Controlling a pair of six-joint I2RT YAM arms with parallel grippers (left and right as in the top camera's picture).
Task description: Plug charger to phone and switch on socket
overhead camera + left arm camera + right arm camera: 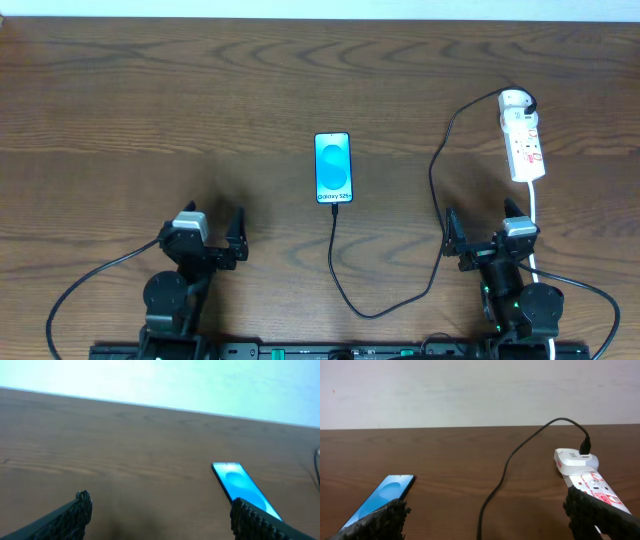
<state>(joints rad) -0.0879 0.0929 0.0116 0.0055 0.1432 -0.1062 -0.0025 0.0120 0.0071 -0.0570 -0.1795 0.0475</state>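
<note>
The phone lies flat mid-table, its cyan screen lit; it also shows in the left wrist view and the right wrist view. The black charger cable runs from the phone's near end, loops toward the front edge, then up to the white adapter seated in the far end of the socket strip. The cable and the strip show in the right wrist view. My left gripper is open and empty, left of the phone. My right gripper is open and empty, near the strip's white cord.
The strip's white cord runs down past my right arm toward the front edge. The table is dark brown wood. A pale wall stands beyond its far edge.
</note>
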